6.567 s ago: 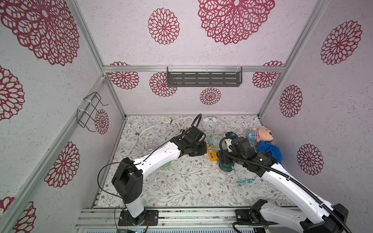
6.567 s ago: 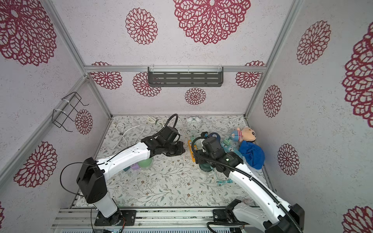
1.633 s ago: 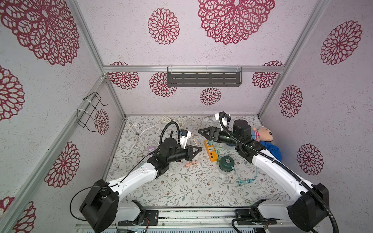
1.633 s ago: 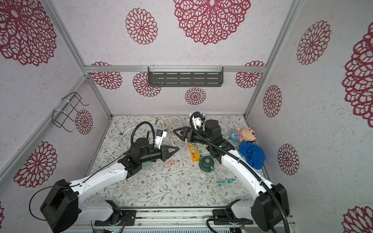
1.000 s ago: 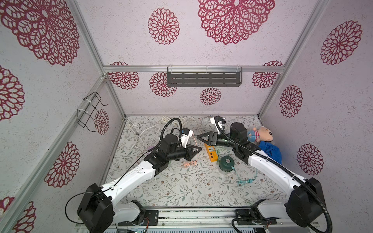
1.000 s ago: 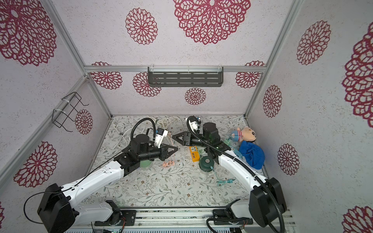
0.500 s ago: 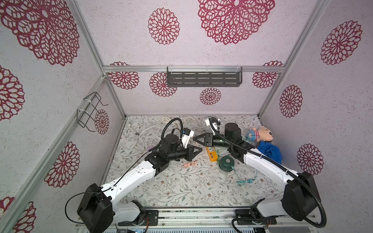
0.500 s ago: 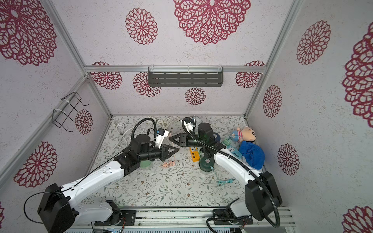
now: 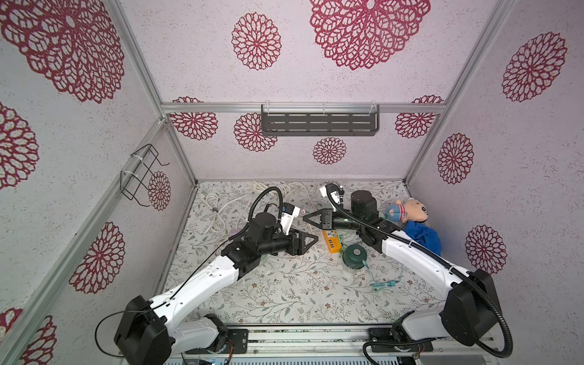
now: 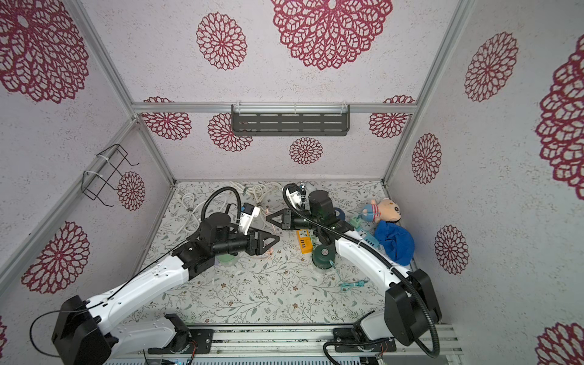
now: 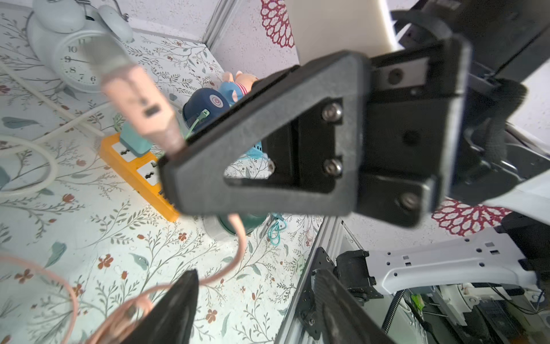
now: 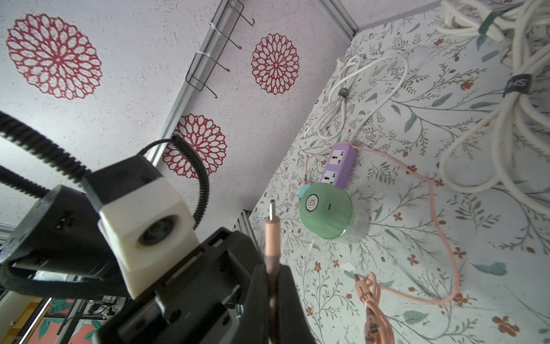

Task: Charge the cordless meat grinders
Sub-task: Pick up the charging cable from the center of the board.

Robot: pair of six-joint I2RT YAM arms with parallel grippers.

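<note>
Floral table (image 9: pixel 284 290): right gripper (image 12: pixel 272 277) pinched pink plug (image 12: pixel 271 238); left gripper (image 9: pixel 311 241) stood open.
Plug tip needed squaring to mint grinder (image 12: pixel 326 210) port; slack could snag.

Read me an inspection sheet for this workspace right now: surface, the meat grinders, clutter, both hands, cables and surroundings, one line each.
Surface: floral-patterned tabletop, crowded toward the back.
Job's things: mint green dome-topped grinder beside a purple power strip; dark green dome-topped grinder next to an orange power strip; navy blue dome-topped grinder with a green cable at its side.
Clutter: white twin-bell alarm clock, plush doll, blue cloth.
Hands: right hand shut on the pink cable plug; left hand open.
Cables: pink cable bunched and looped on the table; white cords coiled; teal cable loose.
Surroundings: grey slotted wall shelf, black wire rack, flower-patterned walls.
</note>
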